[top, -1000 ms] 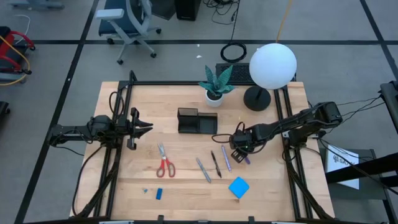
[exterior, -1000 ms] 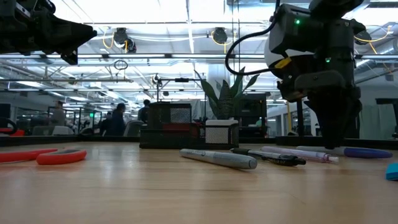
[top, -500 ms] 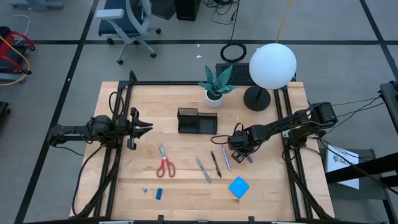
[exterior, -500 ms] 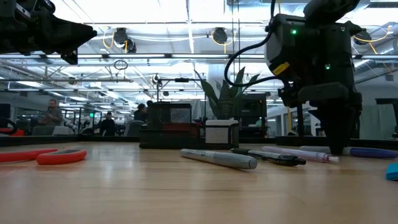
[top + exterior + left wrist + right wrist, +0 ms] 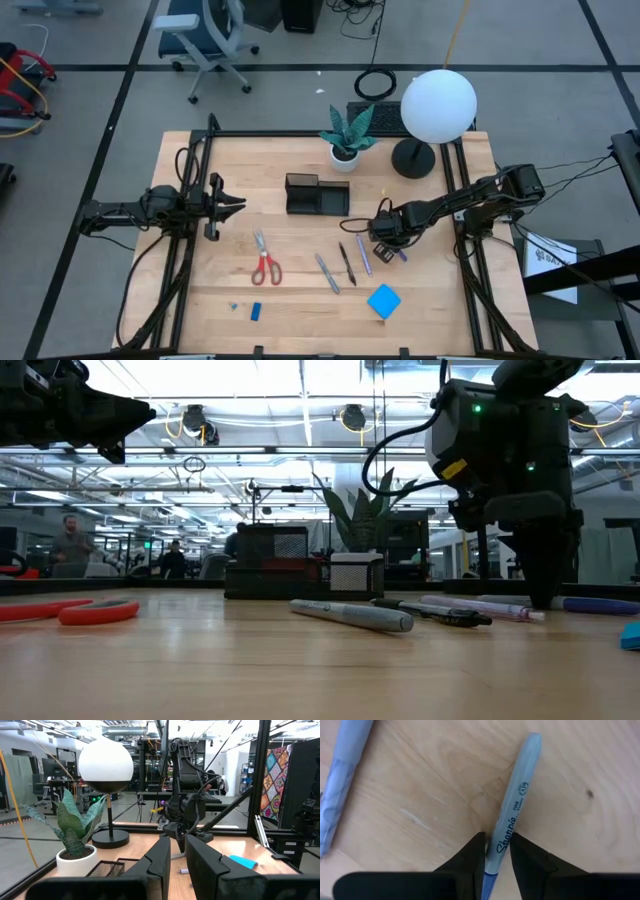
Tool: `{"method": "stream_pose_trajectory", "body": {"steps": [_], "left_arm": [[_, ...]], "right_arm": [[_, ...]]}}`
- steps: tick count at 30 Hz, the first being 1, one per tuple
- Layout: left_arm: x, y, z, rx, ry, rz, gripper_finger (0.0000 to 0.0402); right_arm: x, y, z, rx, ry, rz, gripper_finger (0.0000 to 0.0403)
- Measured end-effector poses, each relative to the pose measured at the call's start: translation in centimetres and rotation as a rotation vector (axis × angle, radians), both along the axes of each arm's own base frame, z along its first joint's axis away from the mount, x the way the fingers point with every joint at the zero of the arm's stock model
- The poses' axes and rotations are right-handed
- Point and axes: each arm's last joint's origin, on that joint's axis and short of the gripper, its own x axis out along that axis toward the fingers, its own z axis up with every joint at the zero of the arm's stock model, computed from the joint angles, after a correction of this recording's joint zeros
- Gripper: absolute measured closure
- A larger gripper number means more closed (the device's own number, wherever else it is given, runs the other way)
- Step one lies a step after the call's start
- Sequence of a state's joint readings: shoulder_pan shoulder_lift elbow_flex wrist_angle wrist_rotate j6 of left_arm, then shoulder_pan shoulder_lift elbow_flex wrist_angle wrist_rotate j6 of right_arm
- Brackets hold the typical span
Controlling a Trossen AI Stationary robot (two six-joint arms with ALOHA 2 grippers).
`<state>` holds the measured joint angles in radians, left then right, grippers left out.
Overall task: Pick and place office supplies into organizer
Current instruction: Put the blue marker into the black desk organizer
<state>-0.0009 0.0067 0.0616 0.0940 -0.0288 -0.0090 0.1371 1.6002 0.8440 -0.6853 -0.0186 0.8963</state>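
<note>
Our right hand (image 5: 495, 851) presses down on the wooden surface (image 5: 300, 300), its narrow fingers closed around the bluish marker (image 5: 512, 815), beside the other pens (image 5: 345, 265). Our left hand (image 5: 235, 204) hovers narrow, empty, well left of the organizer (image 5: 316, 195).

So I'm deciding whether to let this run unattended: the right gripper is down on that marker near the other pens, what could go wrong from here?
1. The right gripper pinches the Sharpie marker near its middle, but it may tip or slip when lifted.
2. A neighbouring pen lies close by; the fingers could nudge it.
3. The organizer is narrow, with a plant pot just behind, so a tilted marker might miss it.
</note>
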Motion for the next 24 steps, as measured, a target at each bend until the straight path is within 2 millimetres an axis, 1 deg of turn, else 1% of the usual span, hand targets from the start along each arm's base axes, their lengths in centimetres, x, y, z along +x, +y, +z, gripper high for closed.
{"method": "stream_pose_trajectory", "body": {"steps": [2, 8, 24], "left_arm": [[0.00, 0.00, 0.00, 0.000, 0.000, 0.000, 0.0334], [0.00, 0.00, 0.00, 0.000, 0.000, 0.000, 0.0334], [0.00, 0.00, 0.00, -0.004, 0.000, -0.001, 0.0334]], "right_arm": [[-0.01, -0.01, 0.05, -0.006, -0.004, 0.011, 0.0329], [0.05, -0.01, 0.08, -0.011, -0.013, 0.060, 0.0376], [0.15, -0.51, 0.13, 0.004, -0.020, 0.104, 0.0376]]}}
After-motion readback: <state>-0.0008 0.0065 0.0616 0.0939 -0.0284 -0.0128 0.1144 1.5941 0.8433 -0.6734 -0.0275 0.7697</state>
